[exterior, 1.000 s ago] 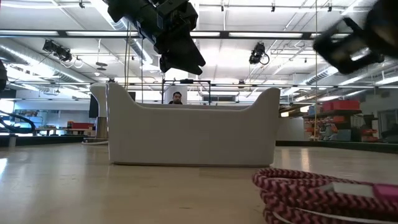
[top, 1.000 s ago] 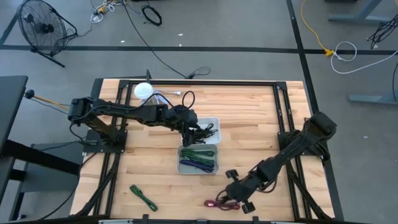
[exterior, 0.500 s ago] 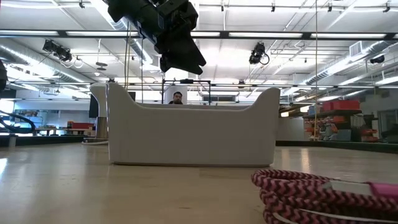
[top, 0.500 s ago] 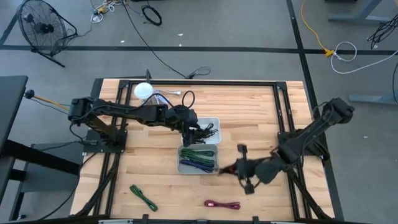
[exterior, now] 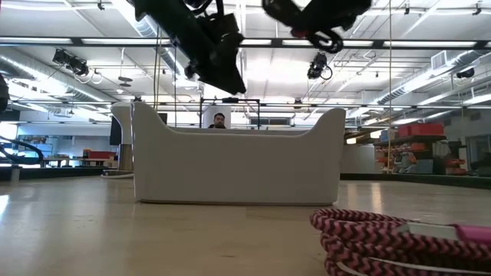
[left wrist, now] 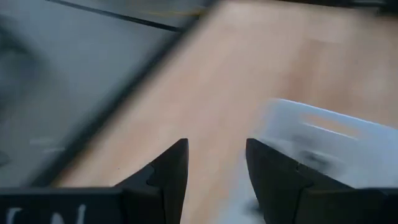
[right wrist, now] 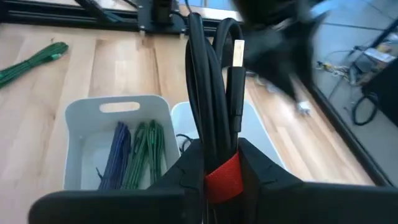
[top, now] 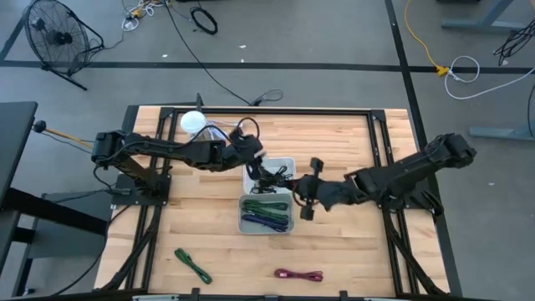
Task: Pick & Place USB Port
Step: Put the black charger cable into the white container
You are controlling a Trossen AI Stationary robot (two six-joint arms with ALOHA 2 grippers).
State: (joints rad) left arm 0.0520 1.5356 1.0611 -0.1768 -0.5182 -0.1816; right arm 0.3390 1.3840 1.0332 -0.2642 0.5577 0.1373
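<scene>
My right gripper [top: 308, 194] hangs just right of the two white bins, shut on a coiled black USB cable [right wrist: 214, 93] bound by a red tie; its metal plug [right wrist: 238, 53] sticks out past the fingers. The far bin [top: 288, 163] holds black cables, and the near bin [top: 267, 226] holds blue and green ones. My left gripper [top: 251, 160] is open above the far bin's left edge and holds nothing; in the left wrist view [left wrist: 217, 168] its fingers stand apart over the wood beside the bin. A maroon cable [top: 299, 274] and a green cable [top: 192, 265] lie on the table near its near edge. My right gripper pinches the black cable bundle between its two fingers [right wrist: 258, 171] at the red tie [right wrist: 222, 177]. The strands run along the fingers and reach out past their tips. The bundle is lifted clear of the table and bins.
In the low view the white bin [exterior: 238, 165] stands mid-table, with both arms above its rim and the maroon cable [exterior: 399, 238] close to the camera. A white round object [top: 193, 122] sits near the far left of the table. Metal frame rails run along both table sides.
My right arm has lifted from beside the maroon cable at the near edge and swung toward the far edge and left, arriving beside the bins. My left gripper has drawn back slightly from over the far bin toward the far edge. The maroon cable has stayed where it lay.
</scene>
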